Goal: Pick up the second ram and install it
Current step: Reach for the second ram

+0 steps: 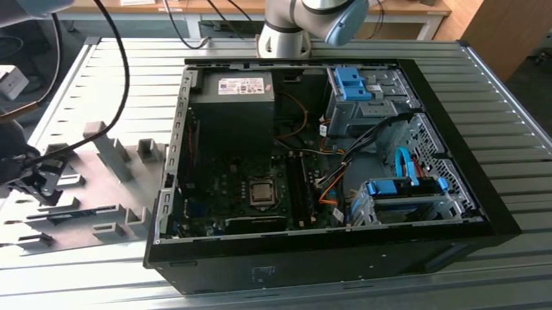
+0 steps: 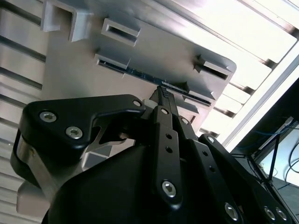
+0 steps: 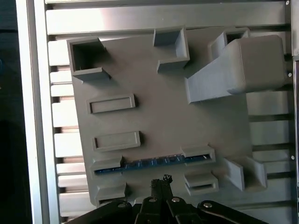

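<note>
While the open PC case (image 1: 483,194) takes up most of the desk (image 1: 138,77) in the exterior view, the work is at that view's left. The tool (image 1: 35,177) hangs over the grey fixture plate (image 1: 95,187). The second ram (image 1: 86,210) stands on edge in a slot of that plate, well apart from the case. It lies just to the exterior view's right of the tool, with its long axis running roughly toward the case.

Second wrist view: tool (image 2: 163,91) tips are pinched together with nothing between them. They sit just short of the ram (image 2: 149,78), which shows as a thin dark strip clamped between two fixture blocks. I see no contact.

First wrist view: the cleanest geometry. The ram (image 3: 154,163) lies edge-up along the plate (image 3: 163,107), its ends in the end blocks. The tool (image 3: 161,178) is closed and empty. Its tips point at the stick's long edge near mid-length, just beside it. The finger linkage seems to fan out roughly parallel to the stick's long axis. My read: approach lined up, grasp not yet made.
</note>
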Motion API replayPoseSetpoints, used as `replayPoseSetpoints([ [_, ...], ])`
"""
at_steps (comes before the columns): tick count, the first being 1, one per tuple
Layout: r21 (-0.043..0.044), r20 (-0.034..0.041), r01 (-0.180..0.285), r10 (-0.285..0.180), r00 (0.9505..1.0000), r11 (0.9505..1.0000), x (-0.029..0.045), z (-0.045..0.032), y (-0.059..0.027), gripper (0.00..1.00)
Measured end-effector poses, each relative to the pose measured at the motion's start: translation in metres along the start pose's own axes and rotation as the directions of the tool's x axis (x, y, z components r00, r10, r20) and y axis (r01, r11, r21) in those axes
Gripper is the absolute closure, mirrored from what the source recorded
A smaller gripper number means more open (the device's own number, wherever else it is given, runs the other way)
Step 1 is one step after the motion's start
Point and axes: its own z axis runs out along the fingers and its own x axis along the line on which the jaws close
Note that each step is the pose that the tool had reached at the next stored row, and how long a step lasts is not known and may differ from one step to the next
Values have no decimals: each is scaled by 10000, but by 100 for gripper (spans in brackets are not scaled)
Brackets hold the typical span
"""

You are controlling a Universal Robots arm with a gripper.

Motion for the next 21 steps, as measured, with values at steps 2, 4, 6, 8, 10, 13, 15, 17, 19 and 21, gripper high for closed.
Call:
replayPoseSetpoints([
  [2,0,0,0,0,10000,10000,-1,36,28,90],
  [4,0,0,0,0,10000,10000,0,72,45,90],
  [6,0,0,2,-2,10000,10000,0,108,52,90],
  [8,0,0,21,-21,10000,10000,2,144,53,90],
  [10,-3,2,90,-90,10000,10000,4,182,54,90],
  [13,-6,3,207,-207,9998,9998,5,235,56,90],
  [15,-6,3,209,-209,9998,9998,7,271,59,90],
  [17,-6,4,210,-210,9998,9998,7,307,61,90],
  [19,-6,3,210,-210,9998,9998,9,330,62,90],
  [21,-5,2,210,-210,9998,9998,9,329,62,90],
])
